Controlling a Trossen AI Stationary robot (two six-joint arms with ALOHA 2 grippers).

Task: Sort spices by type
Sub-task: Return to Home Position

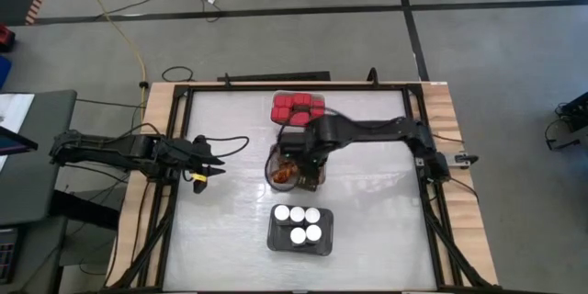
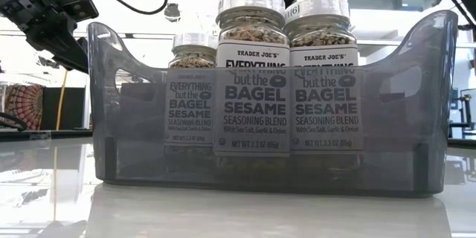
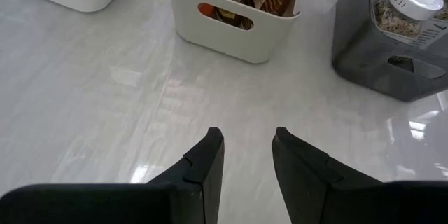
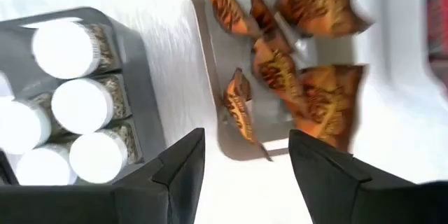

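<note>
Orange-brown crinkly packets [image 4: 280, 70] lie loose in a white tray [image 4: 204, 63] at the table's middle. My right gripper [image 4: 245, 157] hangs open above them, pointing down, with nothing between its fingers; in the high view it is over that tray [image 1: 270, 167]. Red boxy containers [image 1: 299, 106] stand together just beyond it. Jars with round white lids [image 1: 299, 222] stand upright in a dark grey tray [image 1: 276, 241] nearer the front edge. My left gripper [image 3: 248, 147] waits open at the table's left [image 1: 207, 167], above bare tabletop.
The three groups sit in a line down the table's middle, close to each other. In the low view the grey tray [image 2: 111, 119] with its jars [image 2: 251, 67] fills the foreground. Bare tabletop lies to the left and right of the trays.
</note>
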